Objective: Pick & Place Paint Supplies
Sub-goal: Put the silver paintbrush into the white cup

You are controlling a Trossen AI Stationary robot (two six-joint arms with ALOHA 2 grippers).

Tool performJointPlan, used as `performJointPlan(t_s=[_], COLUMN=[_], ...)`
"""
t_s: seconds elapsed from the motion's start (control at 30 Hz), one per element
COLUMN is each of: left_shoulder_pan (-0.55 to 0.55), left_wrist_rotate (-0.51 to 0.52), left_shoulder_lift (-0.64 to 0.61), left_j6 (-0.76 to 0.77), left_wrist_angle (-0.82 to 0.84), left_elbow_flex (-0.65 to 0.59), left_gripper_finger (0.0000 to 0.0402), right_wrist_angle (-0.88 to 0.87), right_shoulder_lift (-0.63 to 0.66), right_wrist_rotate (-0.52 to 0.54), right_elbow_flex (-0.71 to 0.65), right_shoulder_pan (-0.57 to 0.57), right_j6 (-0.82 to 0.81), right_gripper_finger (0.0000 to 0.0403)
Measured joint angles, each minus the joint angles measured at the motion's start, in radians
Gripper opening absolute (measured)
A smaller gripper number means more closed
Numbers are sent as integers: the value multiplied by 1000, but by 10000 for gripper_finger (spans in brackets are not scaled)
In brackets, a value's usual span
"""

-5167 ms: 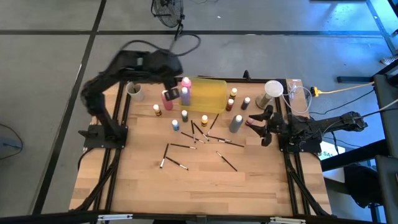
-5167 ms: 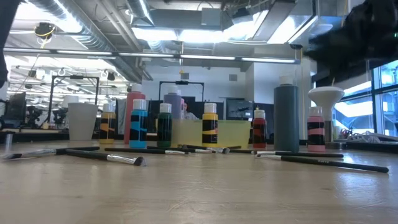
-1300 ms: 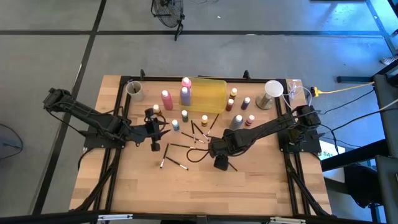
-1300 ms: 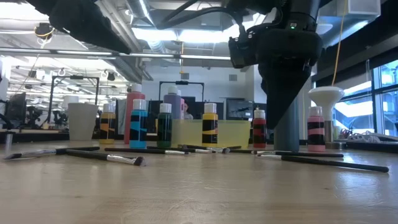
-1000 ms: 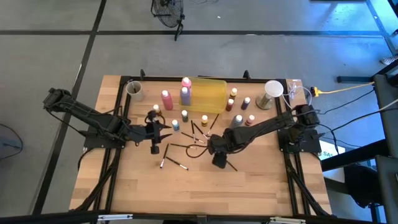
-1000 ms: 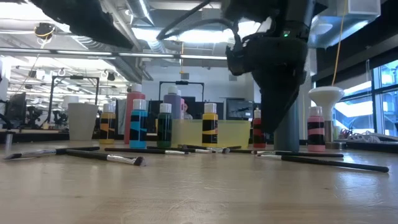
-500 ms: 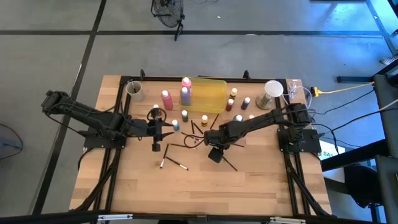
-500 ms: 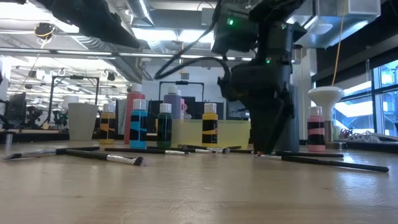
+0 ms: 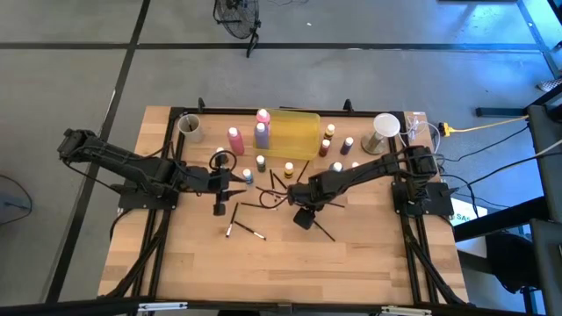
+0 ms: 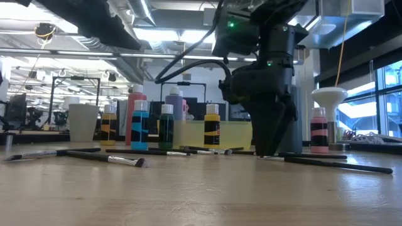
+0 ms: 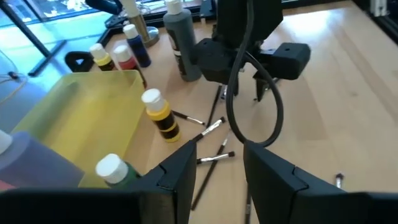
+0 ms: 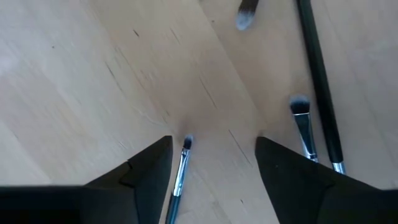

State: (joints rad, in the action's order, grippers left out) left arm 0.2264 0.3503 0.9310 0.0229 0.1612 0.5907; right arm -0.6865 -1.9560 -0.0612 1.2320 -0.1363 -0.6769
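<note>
My right gripper point(image 12: 211, 168) is now hanging low over the desk point(image 9: 351, 254), having swung in from the side, jaws spread open astride one thin brush point(image 12: 180, 171) lying flat between them, not yet pinched. That is looking like my next pick. Farther off, my left gripper point(image 9: 230, 182) is waiting near the small bottles point(image 9: 261, 162), jaws apart and empty, with the yellow tray point(image 9: 294, 134) beyond.

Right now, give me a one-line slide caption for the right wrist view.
Right gripper open just above the wooden table, a thin brush lying between its fingers, more brushes beside it.
</note>
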Motion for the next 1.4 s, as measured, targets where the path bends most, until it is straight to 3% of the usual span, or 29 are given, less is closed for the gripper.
performJointPlan(t_s=[0.83, 1.17, 1.4], left_shoulder_pan=[1, 0, 1], left_wrist_rotate=[-12, -110, -115], left_shoulder_lift=[0, 0, 0], left_j6=[-40, -71, -65], left_wrist_angle=[0, 54, 82], left_elbow_flex=[0, 0, 0], left_gripper_finger=[127, 127, 127], right_wrist_angle=[11, -76, -103], right_shoulder_lift=[-33, -87, -91], right_wrist_rotate=[59, 56, 43], right_elbow_flex=[39, 123, 142], right_shoulder_pan=[-27, -27, -44], right_j6=[-87, -155, -195], right_gripper_finger=[229, 228, 228])
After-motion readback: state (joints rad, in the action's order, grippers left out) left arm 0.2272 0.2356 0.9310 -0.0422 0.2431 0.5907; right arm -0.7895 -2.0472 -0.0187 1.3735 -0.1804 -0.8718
